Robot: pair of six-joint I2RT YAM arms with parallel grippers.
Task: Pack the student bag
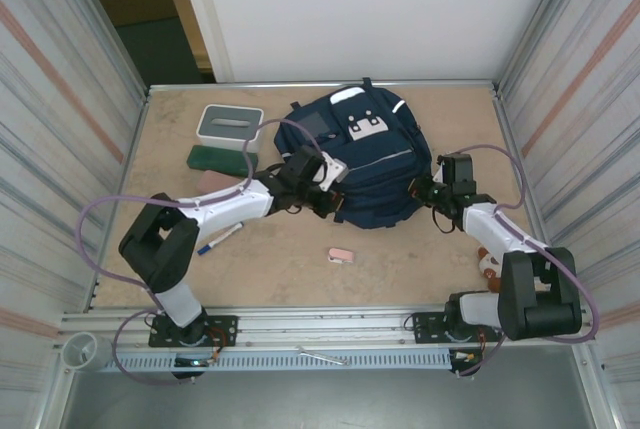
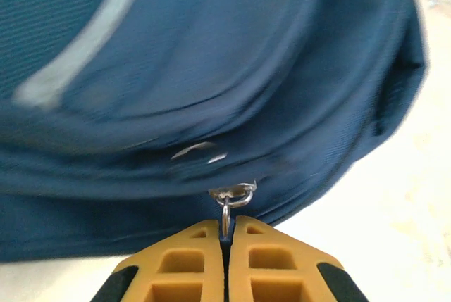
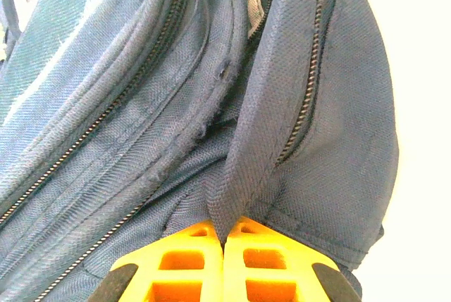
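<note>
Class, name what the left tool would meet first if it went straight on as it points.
Most likely the student bag: its navy fabric lies right beyond the zipper pull this left tool pinches.

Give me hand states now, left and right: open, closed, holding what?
Left hand: closed on the zipper pull of the student bag.
Right hand: closed, pinching a fold of the student bag.

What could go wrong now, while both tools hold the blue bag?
The left tool pinches only a thin metal zipper ring; the ring may slip out when pulled. The right tool grips just a cloth fold of the bag, so a hard pull might drag the whole bag across the table. The left arm lies close to a pen and could sweep it.
</note>
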